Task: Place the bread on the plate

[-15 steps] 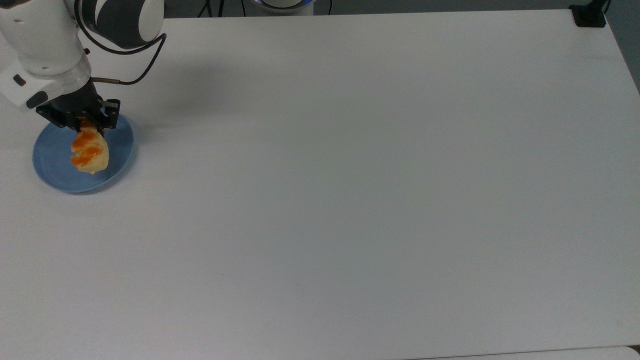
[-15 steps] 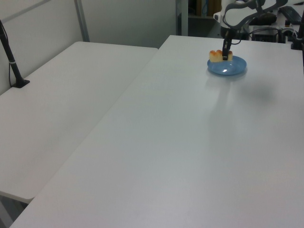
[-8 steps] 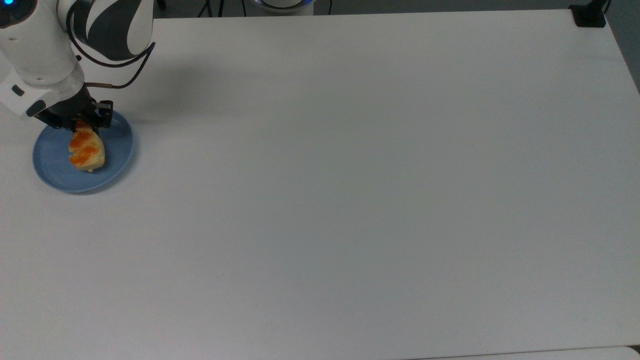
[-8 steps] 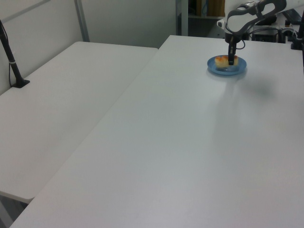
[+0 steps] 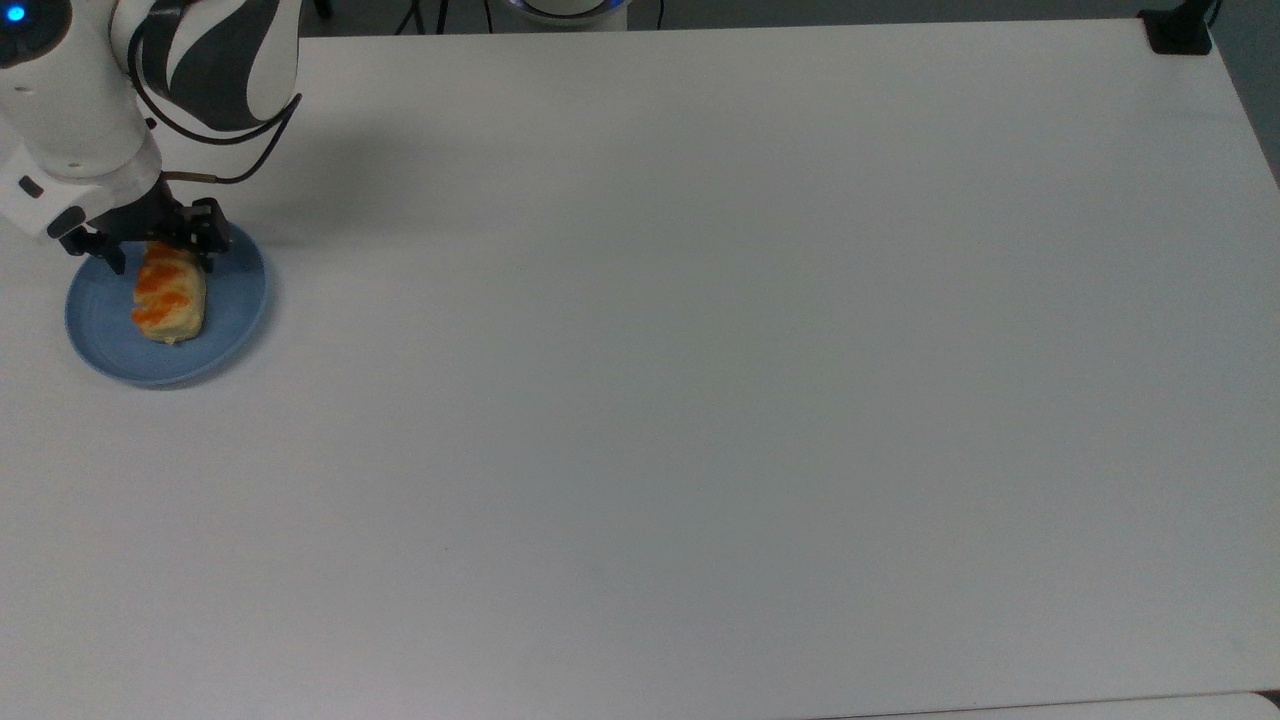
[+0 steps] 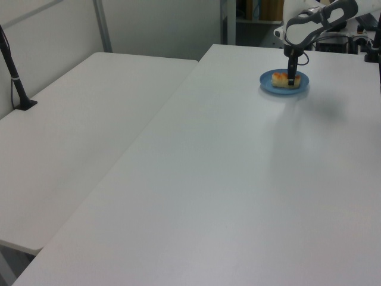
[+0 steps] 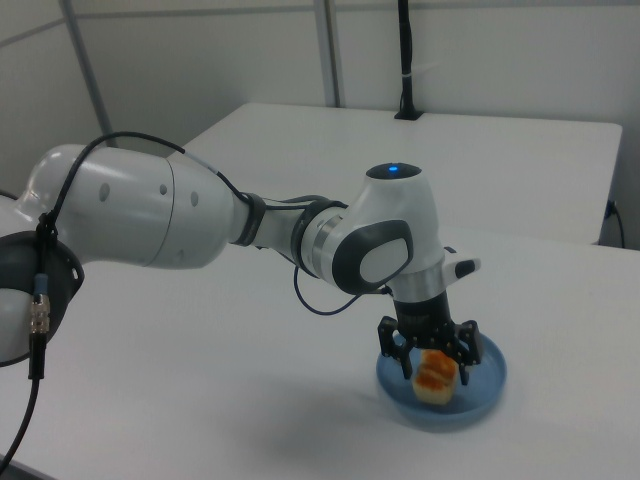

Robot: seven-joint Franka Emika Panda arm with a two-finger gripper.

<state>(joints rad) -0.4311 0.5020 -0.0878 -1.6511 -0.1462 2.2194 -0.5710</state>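
The bread (image 5: pixel 168 297), a pale loaf with orange-brown glazed bumps, lies flat on the light-blue plate (image 5: pixel 236 300) at the top view's far left. My gripper (image 5: pixel 162 260) hangs low over the loaf's far end, open, with one finger on each side and a gap to the bread. In the right view the gripper (image 7: pixel 435 370) straddles the bread (image 7: pixel 438 389) inside the plate (image 7: pixel 483 403). The left view shows the bread (image 6: pixel 278 77) on the plate (image 6: pixel 301 87) at the table's far end, with the gripper (image 6: pixel 291 81) down at it.
The white table (image 5: pixel 700 400) stretches wide to the top view's right of the plate. A black clamp (image 5: pixel 1180 30) sits at its top right corner. A second table with a black post (image 6: pixel 14 74) stands at the left view's left.
The bread came down from a tilted hold to lie flat on the plate. The gripper's fingers spread apart and let go of it.
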